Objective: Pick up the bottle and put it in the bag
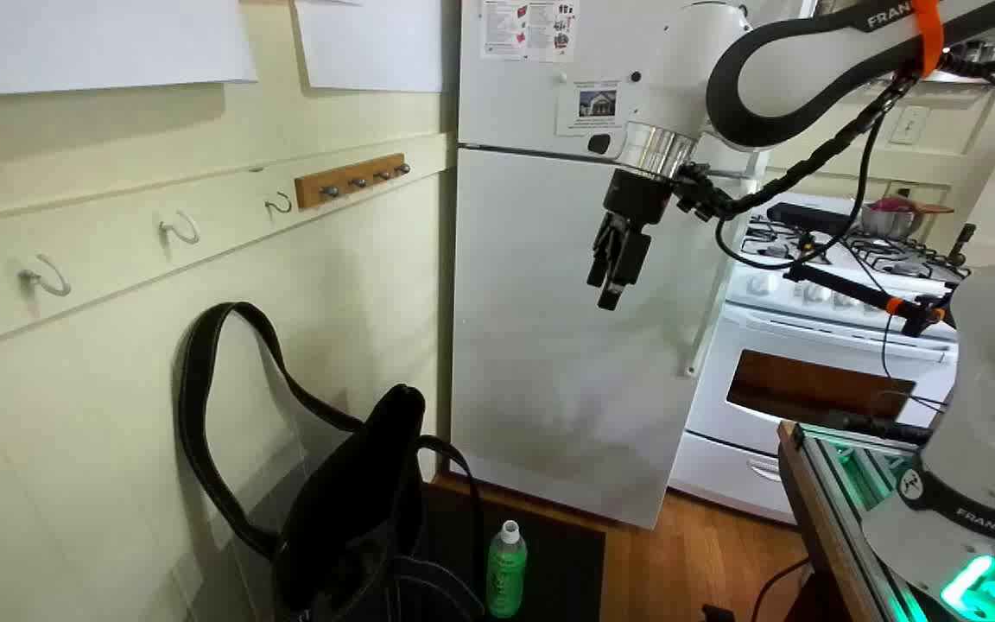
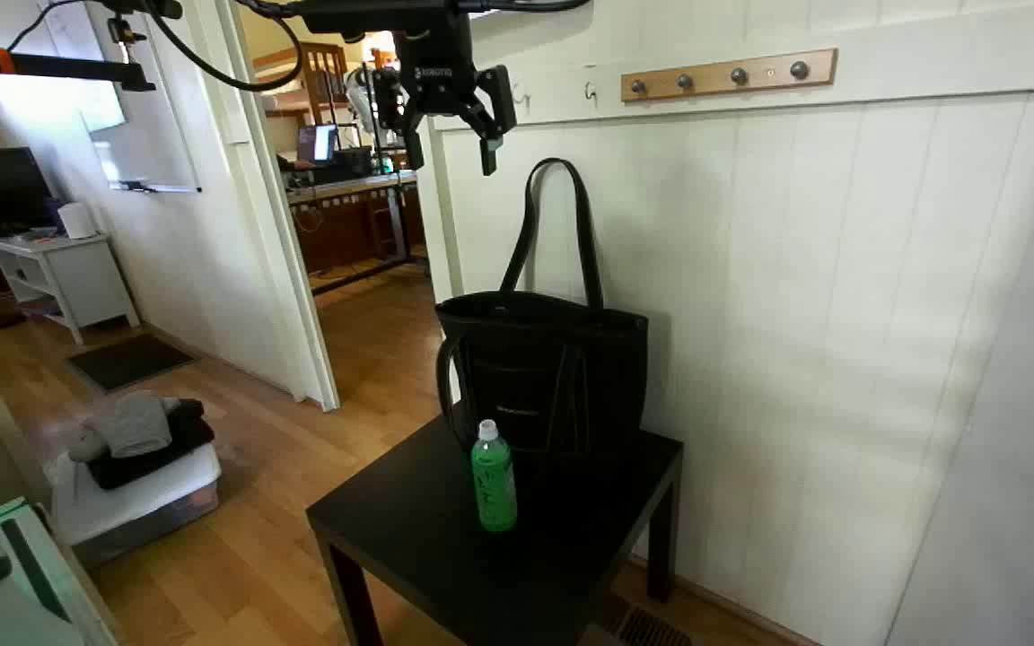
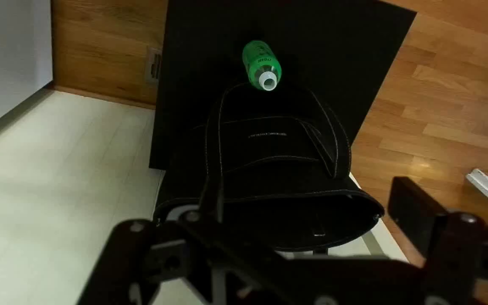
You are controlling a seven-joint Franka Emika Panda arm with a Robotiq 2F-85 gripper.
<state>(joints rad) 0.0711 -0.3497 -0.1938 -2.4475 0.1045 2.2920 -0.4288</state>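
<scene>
The green bottle with a white top stands upright on a low black table, just in front of the bag, in both exterior views and in the wrist view. The black bag stands on the table against the wall, its strap looping up; it also shows in an exterior view. In the wrist view the bag has its mouth open toward the camera. My gripper is open and empty, high above the bag and bottle, touching neither; it also shows in an exterior view.
The wall behind the bag carries hooks and a wooden peg rail. A white refrigerator stands beside the table, with a stove past it. A storage bin with folded cloth sits on the floor.
</scene>
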